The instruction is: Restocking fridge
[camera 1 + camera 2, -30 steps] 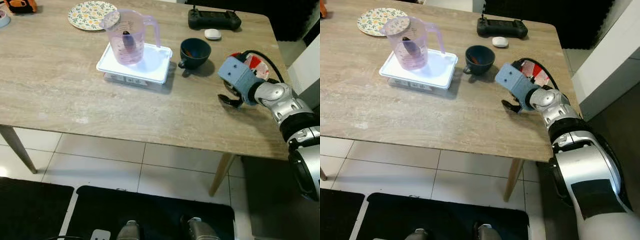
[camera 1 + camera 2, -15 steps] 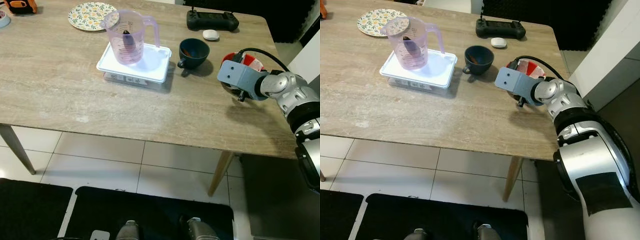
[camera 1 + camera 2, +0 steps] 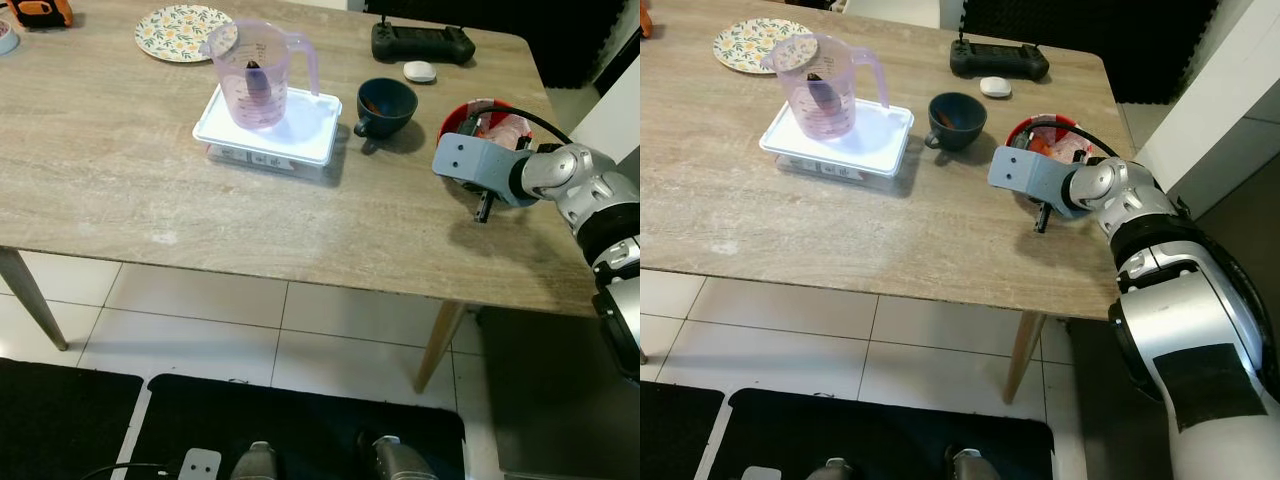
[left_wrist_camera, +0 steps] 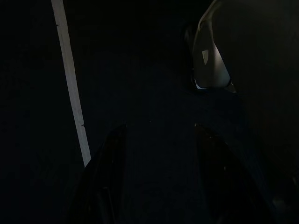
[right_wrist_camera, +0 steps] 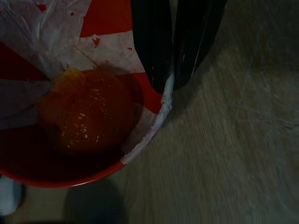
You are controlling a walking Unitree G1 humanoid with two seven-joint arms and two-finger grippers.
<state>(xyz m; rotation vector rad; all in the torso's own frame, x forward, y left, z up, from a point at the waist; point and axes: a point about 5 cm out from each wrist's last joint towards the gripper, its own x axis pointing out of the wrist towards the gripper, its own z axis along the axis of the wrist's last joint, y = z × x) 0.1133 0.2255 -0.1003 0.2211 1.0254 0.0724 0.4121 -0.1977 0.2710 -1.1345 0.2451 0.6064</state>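
Red bowl (image 3: 1055, 140) with wrapped orange food sits near the table's (image 3: 120, 190) right edge; right gripper (image 5: 174, 86) pinches its rim, one finger inside, one outside; judged best: lift level and slow so the thin rim cannot slip

A round red bowl (image 3: 1025, 131) with a partly white rim sits right of centre in the head views, upright on the wooden tabletop; crumpled clear plastic wrap (image 5: 44, 28) drapes inside, over something orange and glossy (image 5: 88, 112) (hard to identify).
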